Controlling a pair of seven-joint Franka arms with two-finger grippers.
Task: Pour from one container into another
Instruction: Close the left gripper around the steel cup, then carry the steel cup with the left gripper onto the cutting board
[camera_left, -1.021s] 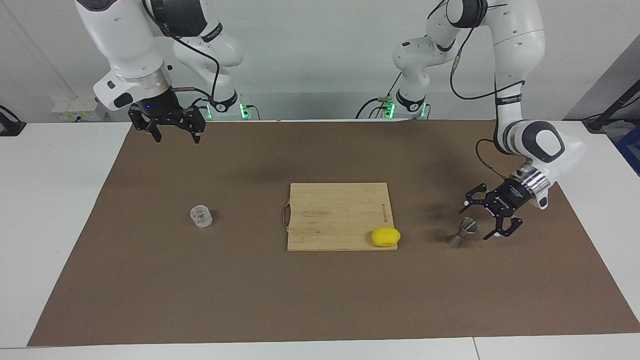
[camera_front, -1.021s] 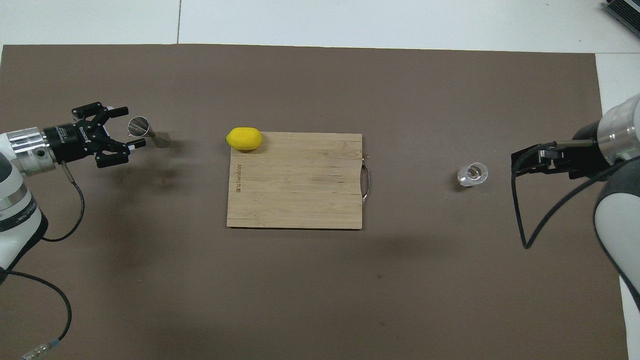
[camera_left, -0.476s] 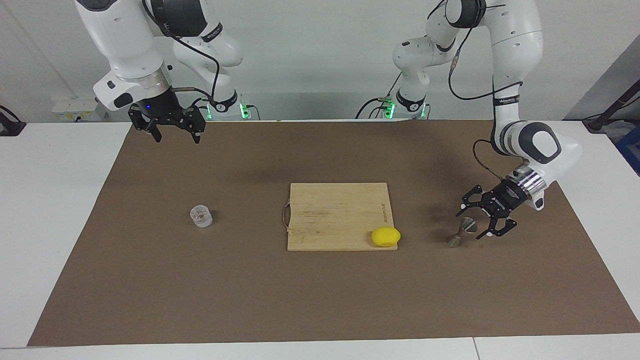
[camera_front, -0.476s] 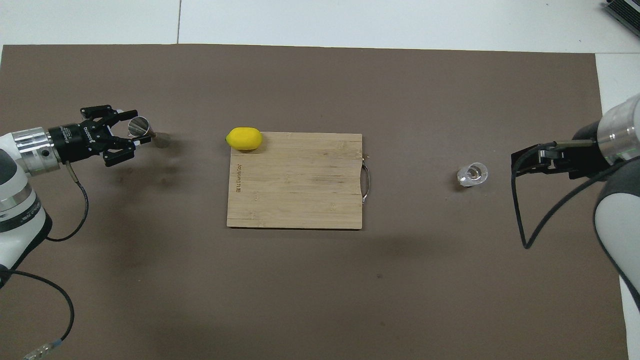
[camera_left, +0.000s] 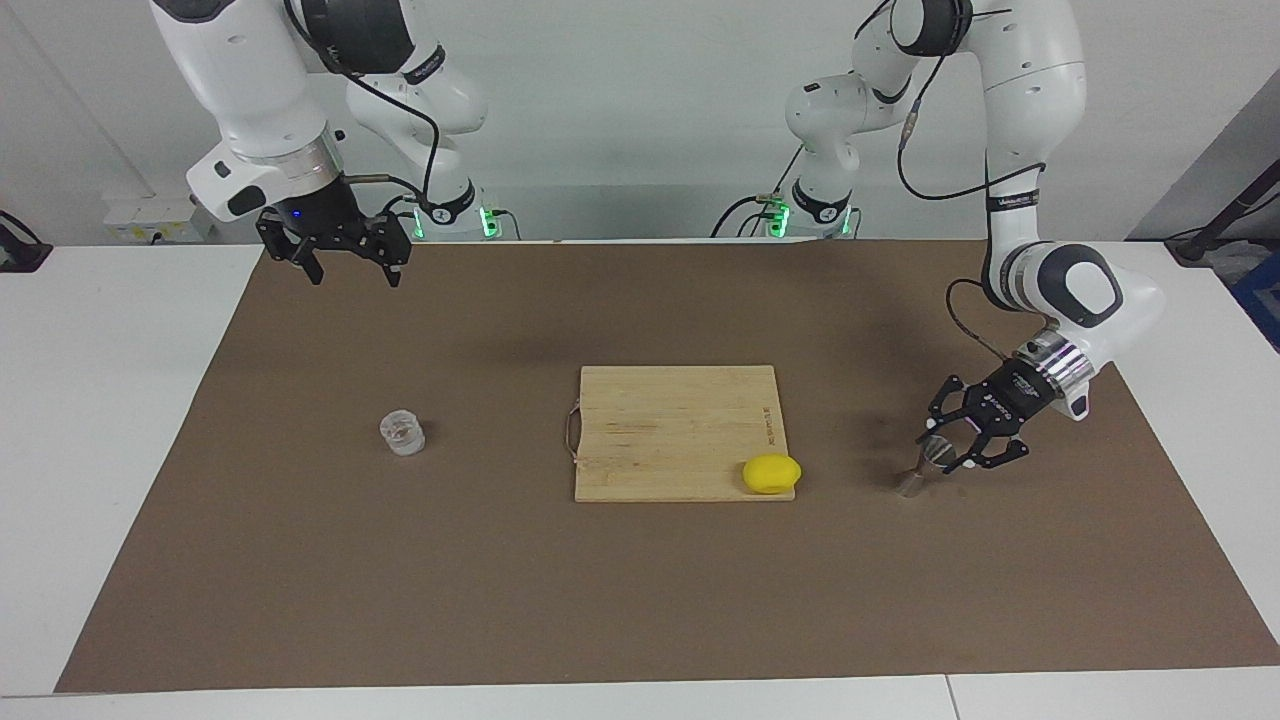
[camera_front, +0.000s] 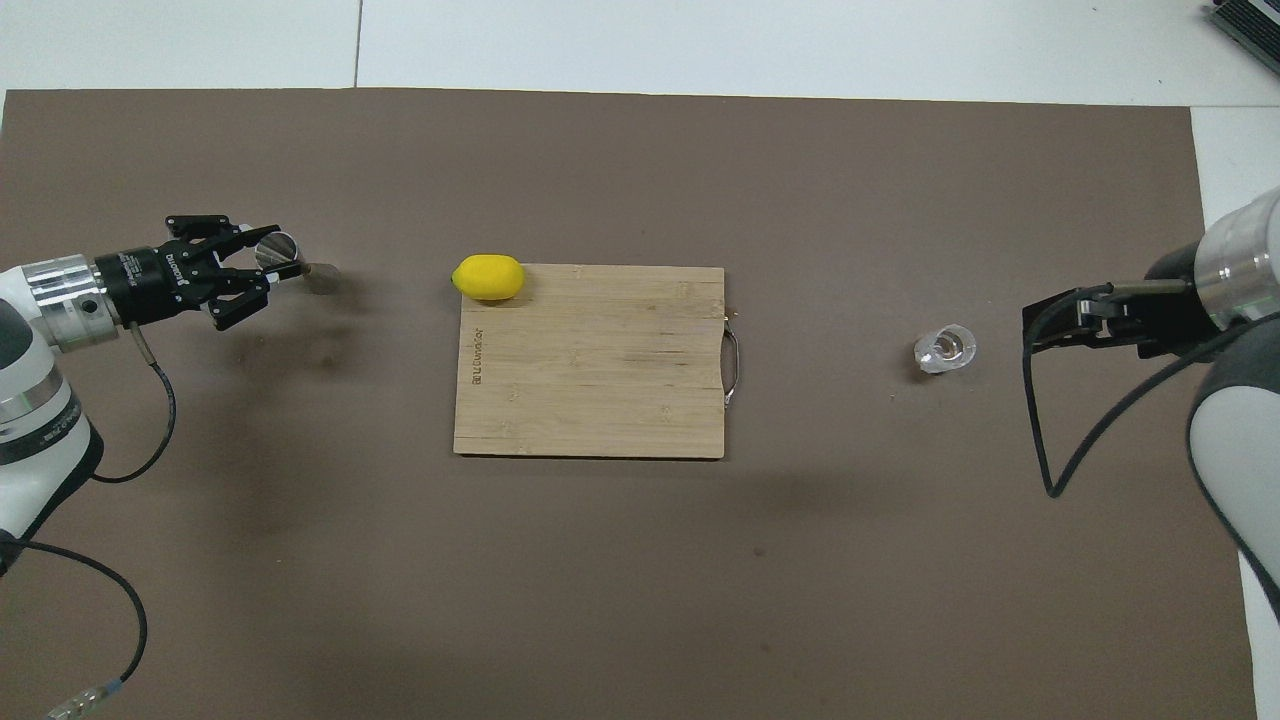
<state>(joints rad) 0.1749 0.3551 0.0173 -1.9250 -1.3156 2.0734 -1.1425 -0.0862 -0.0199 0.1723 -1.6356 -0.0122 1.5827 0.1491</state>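
Note:
The metal jigger (camera_left: 912, 481) stands on the brown mat toward the left arm's end of the table; it also shows in the overhead view (camera_front: 322, 279). My left gripper (camera_left: 945, 452) is down at it, its fingers closed in on the jigger's upper cone, as the overhead view (camera_front: 277, 251) also shows. The clear ribbed glass tumbler (camera_left: 402, 433) stands alone on the mat toward the right arm's end, seen from above too (camera_front: 944, 349). My right gripper (camera_left: 354, 272) waits open and empty, raised over the right arm's end of the mat, apart from the tumbler.
A bamboo cutting board (camera_left: 670, 430) lies in the middle of the mat (camera_left: 640, 600). A yellow lemon (camera_left: 771, 473) rests on the board's corner nearest the jigger, seen from above as well (camera_front: 488, 277).
My left gripper has moved in over the jigger and its fingers have closed from wide open onto the upper cone. The jigger, the tumbler and the right arm have not moved.

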